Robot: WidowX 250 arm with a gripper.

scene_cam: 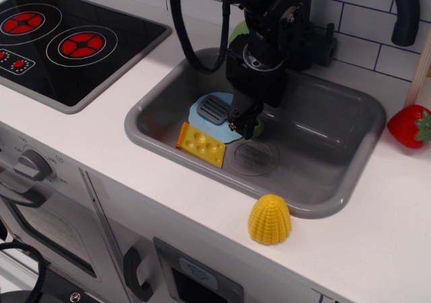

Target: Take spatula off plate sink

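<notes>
The spatula lies in the grey sink (pixel 316 148), its dark slotted blade (pixel 214 108) resting on the light-blue plate (pixel 204 123). Its green handle points right, and only the end (pixel 258 128) shows past the fingers. My gripper (pixel 244 121) is low in the basin, right over the handle at the plate's right edge. Its fingers are down on either side of the handle and look closed on it. The spatula still rests on the plate.
A yellow cheese wedge (pixel 201 144) lies against the plate's front edge, and the round drain (pixel 252 157) is just right of it. A yellow corn (pixel 269 219) and a strawberry (pixel 411 124) sit on the counter. The stovetop (pixel 60 40) is at the left, the faucet (pixel 404 10) at the back right, and a green toy (pixel 238 29) behind the arm.
</notes>
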